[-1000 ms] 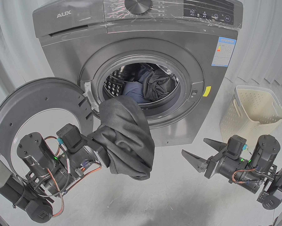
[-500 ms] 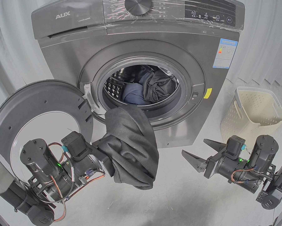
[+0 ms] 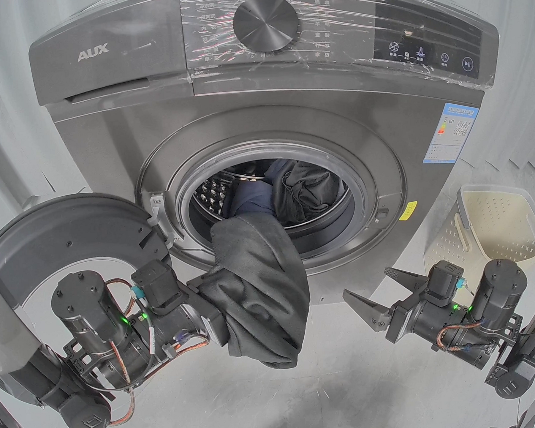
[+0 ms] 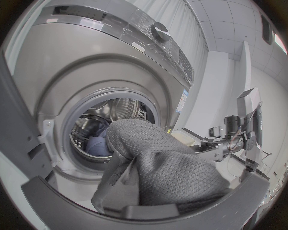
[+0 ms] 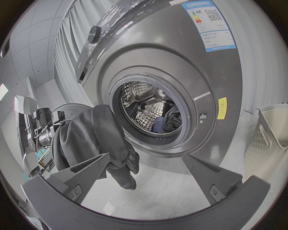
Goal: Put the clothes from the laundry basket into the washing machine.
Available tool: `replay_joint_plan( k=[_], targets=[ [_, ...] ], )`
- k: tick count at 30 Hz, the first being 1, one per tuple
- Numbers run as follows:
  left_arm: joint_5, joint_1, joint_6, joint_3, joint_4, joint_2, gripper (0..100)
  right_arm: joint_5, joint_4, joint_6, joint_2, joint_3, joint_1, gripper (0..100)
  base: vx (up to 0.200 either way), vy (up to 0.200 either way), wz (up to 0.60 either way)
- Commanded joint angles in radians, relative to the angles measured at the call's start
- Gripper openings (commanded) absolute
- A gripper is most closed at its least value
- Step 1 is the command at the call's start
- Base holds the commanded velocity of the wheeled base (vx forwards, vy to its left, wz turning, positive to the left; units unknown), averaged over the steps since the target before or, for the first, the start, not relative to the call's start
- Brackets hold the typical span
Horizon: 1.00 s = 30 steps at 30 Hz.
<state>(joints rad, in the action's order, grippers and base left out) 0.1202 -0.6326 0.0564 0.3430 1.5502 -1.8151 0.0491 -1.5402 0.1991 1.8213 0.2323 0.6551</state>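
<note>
Two pieces already lie in the drum (image 3: pixel 266 194), a navy one (image 3: pixel 252 197) and a black one (image 3: pixel 305 189), and a third is at the mouth. My left gripper (image 3: pixel 216 309) is clenched on the dark grey garment (image 3: pixel 262 289), which drapes over it. The garment's top fold sits at the 7 o'clock lip of the washing machine (image 3: pixel 274 122) opening.

Over the last second the machine has swelled across the head view. That's my camera closing in, not the machine moving, and the garment keeps its place against the lip. So the reach is shortening nicely.

My right gripper (image 3: pixel 369 286) hangs spread and bare. The laundry basket (image 3: pixel 500 223) stands at the machine's 3 o'clock with no cloth showing inside. I judge this the last piece: push it through, then let go.
</note>
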Motion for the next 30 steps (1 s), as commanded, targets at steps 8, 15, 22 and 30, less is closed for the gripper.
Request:
replay_joint_plan(
  k=[8,15,22,30],
  targets=[
    [-0.002,-0.042,0.000,-0.012,0.001,-0.020,0,-0.003,0.000,-0.003,0.001,-0.094,0.072,100,0.025,0.000,0.00],
    [-0.002,-0.105,0.014,-0.021,0.002,-0.029,0,0.000,0.000,-0.014,-0.039,-0.110,0.127,100,0.000,0.000,0.00],
    [-0.056,-0.122,0.019,-0.039,0.001,-0.062,0,-0.002,0.000,-0.021,-0.074,-0.100,0.113,100,0.000,0.000,0.00],
    [-0.073,-0.157,0.019,0.001,0.002,-0.067,0,-0.002,0.000,-0.023,-0.085,-0.091,0.113,100,0.050,0.000,0.00]
  ],
)
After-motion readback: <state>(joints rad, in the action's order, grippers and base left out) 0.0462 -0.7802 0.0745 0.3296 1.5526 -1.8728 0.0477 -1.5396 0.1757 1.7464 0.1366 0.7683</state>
